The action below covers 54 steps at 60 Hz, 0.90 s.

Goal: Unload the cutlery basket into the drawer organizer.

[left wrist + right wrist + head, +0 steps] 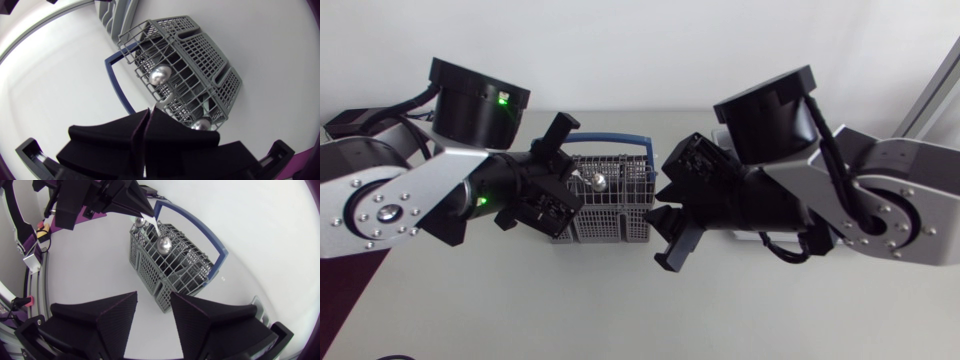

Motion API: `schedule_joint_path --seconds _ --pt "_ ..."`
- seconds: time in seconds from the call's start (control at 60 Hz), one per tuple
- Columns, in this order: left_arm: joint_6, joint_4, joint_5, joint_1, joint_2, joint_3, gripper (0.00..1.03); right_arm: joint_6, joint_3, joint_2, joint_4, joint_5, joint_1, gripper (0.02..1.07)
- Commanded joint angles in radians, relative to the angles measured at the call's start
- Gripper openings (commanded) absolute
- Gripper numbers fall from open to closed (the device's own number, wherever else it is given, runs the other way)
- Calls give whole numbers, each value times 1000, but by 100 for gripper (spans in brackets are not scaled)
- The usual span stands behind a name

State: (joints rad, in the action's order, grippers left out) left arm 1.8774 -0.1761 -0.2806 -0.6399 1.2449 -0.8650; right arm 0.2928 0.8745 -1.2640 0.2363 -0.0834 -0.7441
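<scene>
Head view: spoon (599, 181) stands bowl-up in basket (620, 215).

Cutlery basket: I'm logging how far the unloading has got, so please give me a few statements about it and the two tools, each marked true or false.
1. The cutlery basket stands upright. True.
2. The basket is empty. False: at least two shiny rounded cutlery ends stick up in it.
3. The right tool is open, with nothing between its fingers. True.
4. The left tool is spread wide open. False: its fingers are pressed together.
5. The basket's handle is red. False: it is blue.
</scene>
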Motion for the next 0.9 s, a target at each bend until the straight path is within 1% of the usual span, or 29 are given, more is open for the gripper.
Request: schedule_joint_path --seconds 0.0,0.217,0.417,0.767,0.883 --pt "-12 -8 -8 -15 -25 -29 3 0 47 -54 5 -18 12 53" --pt "-27 -17 -22 -35 -33 -32 3 5 161 -202 -25 -49 68 53" --pt "-31 -16 -40 -46 -58 -25 3 3 219 -287 -51 -76 101 53" --pt "-32 -14 -74 -76 -98 -3 3 0 267 -391 -83 -98 140 53" --pt "-35 -6 -92 -99 -111 15 3 2 271 -419 -97 -107 161 53"
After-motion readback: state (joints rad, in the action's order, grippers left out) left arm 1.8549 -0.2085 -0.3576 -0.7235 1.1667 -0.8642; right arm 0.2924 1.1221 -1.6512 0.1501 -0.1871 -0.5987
